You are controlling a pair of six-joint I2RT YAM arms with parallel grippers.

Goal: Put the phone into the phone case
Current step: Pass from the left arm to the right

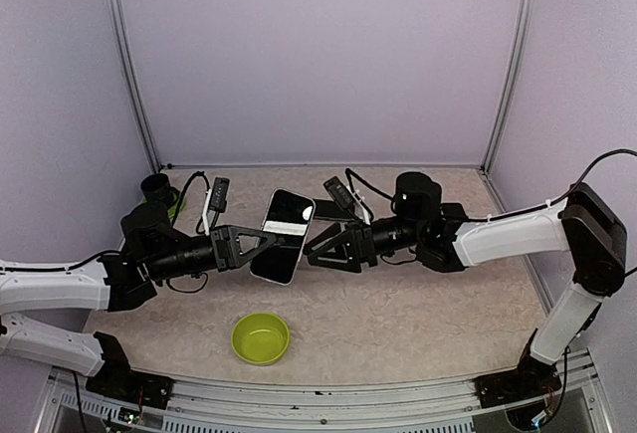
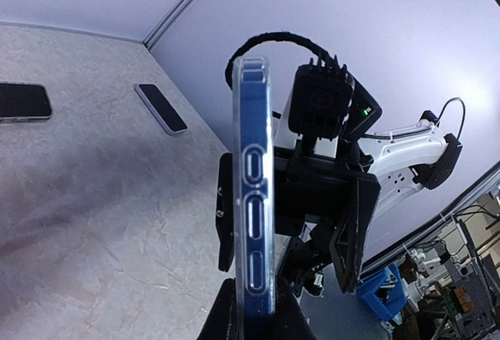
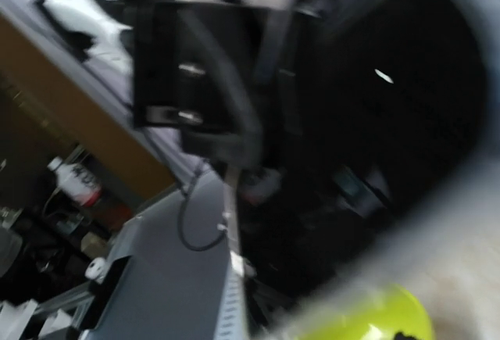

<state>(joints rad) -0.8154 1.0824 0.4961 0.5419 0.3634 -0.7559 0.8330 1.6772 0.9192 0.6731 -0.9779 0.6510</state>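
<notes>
Left gripper (image 1: 265,240) is pinched narrow on the left edge of the phone case (image 2: 254,199), which is held off the table (image 1: 428,304) at mid-scene. The phone (image 1: 283,232) sits in it screen up, with blue showing through the clear rim (can't tell if it's fully seated). Right gripper (image 1: 312,244) is spread wide, with its jaws straddling the case's right edge. Whether it touches is unclear.

Risks:
- The thin edge pinch means a push from the right could pivot the case or pop it loose, dropping it toward the green bowl (image 1: 261,338) on the near side.
- Off-centre pressure could leave a corner unseated.
</notes>
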